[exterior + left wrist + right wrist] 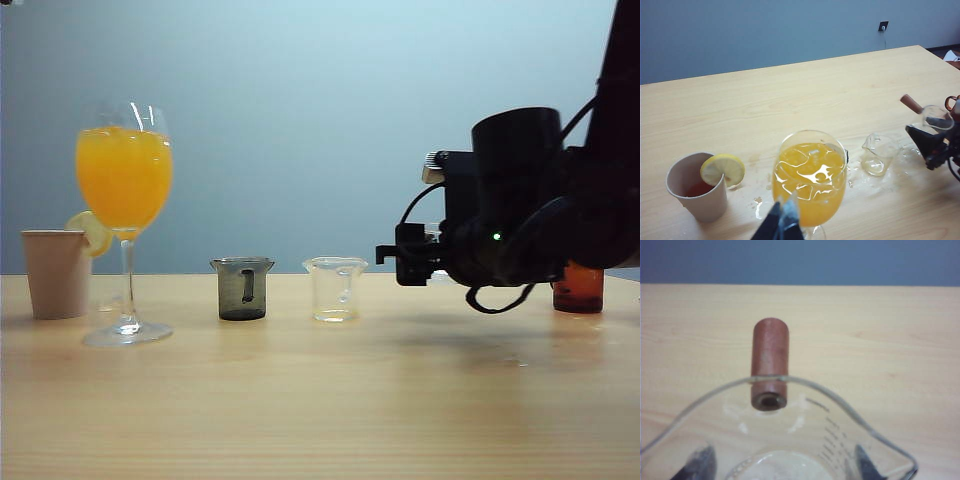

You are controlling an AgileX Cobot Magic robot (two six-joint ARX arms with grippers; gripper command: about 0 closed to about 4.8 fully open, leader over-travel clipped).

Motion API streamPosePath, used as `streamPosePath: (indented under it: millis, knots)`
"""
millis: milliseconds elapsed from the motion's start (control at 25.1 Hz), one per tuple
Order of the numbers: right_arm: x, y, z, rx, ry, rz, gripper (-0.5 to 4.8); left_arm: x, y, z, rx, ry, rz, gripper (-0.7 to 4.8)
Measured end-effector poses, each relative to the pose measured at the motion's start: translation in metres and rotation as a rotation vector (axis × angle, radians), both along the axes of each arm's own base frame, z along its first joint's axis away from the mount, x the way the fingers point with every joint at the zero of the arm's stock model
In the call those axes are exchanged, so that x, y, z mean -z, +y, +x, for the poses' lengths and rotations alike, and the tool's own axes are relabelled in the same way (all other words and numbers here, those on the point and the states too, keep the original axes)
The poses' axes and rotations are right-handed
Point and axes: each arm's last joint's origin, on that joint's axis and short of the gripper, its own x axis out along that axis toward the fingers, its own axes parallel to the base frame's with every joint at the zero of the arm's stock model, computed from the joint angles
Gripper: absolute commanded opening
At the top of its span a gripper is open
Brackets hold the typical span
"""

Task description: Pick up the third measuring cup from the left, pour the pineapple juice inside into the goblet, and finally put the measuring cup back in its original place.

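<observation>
Since the measuring cup point(790, 440) looks empty in the right wrist view, the pouring seems done; what comes next is gripping the cup. The right gripper point(780, 467) is opening around that cup, one finger point(697, 465) on each side, its brown handle pointing away; the exterior view shows it standing on the table on the right. The left gripper point(782, 225) hovers close beside the goblet point(124, 220); its fingers are shut. Nearest the front stands the goblet, nearly full of orange-yellow juice point(124, 180). Behind it sit a paper cup point(57, 272) with a lemon slice, a grey cup point(242, 288) and a clear, empty-looking cup point(335, 288). A red-brown cup point(578, 290) stands behind the right arm.
</observation>
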Motion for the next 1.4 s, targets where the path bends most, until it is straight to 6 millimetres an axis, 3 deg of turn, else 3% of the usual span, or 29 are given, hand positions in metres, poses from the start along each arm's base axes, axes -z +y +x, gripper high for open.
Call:
streamPosePath:
  millis: [279,639,1118,1198,1277,1317,1397]
  knots:
    - [0.009,0.005,0.018,0.006,0.036,-0.045,2.6,0.0,0.0,0.0,0.0,0.0,0.0,-0.04]
    - [0.017,-0.009,0.024,0.024,0.097,-0.069,2.6,0.0,0.0,0.0,0.0,0.0,0.0,-0.04]
    - [0.02,-0.01,0.024,-0.007,0.135,-0.078,2.64,0.0,0.0,0.0,0.0,0.0,0.0,-0.04]
    - [0.02,-0.011,0.024,-0.007,0.135,-0.078,2.99,0.0,0.0,0.0,0.0,0.0,0.0,-0.04]
    - [0.02,-0.011,0.024,-0.007,0.136,-0.078,4.46,0.0,0.0,0.0,0.0,0.0,0.0,-0.04]
    - [0.02,-0.011,0.024,-0.007,0.137,-0.079,4.79,0.0,0.0,0.0,0.0,0.0,0.0,-0.04]
    - [0.021,-0.011,0.024,-0.007,0.137,-0.075,4.79,0.0,0.0,0.0,0.0,0.0,0.0,-0.04]
